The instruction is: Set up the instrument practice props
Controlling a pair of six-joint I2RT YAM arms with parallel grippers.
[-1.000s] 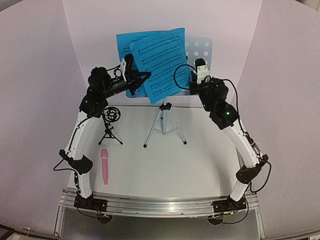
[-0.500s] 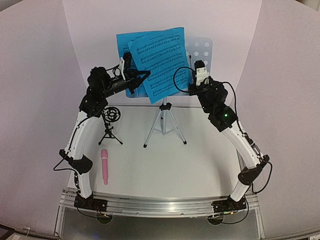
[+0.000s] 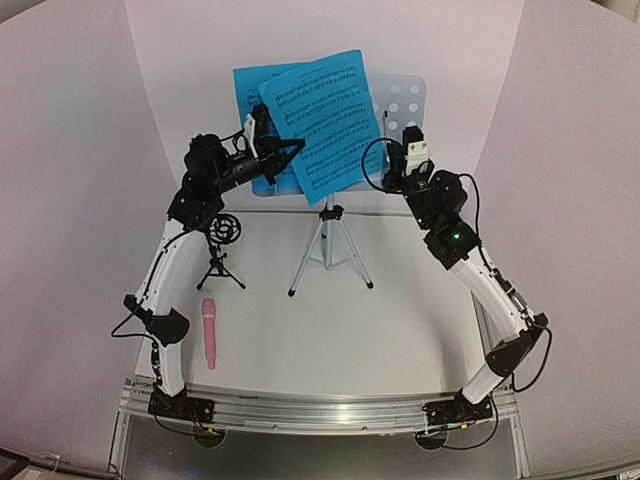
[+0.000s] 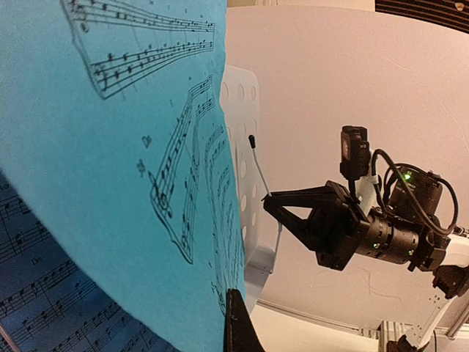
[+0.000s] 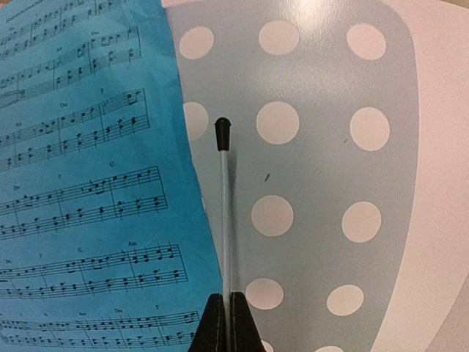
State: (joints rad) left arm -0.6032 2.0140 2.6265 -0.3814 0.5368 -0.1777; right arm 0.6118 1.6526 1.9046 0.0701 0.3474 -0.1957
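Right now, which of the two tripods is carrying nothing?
The small black ring-topped tripod, left of centre; its ring is empty. The taller music stand carries the blue sheet music.

Table: white, level surface; three items bear directly on it. Music stand: slim tripod legs splayed, feet on the surface, below and between left gripper and right gripper. Small black ring-topped tripod: upright, below the left gripper, outboard of it. Pink stick microphone: lying flat, nearer the bases than the left gripper; well apart from the right gripper.
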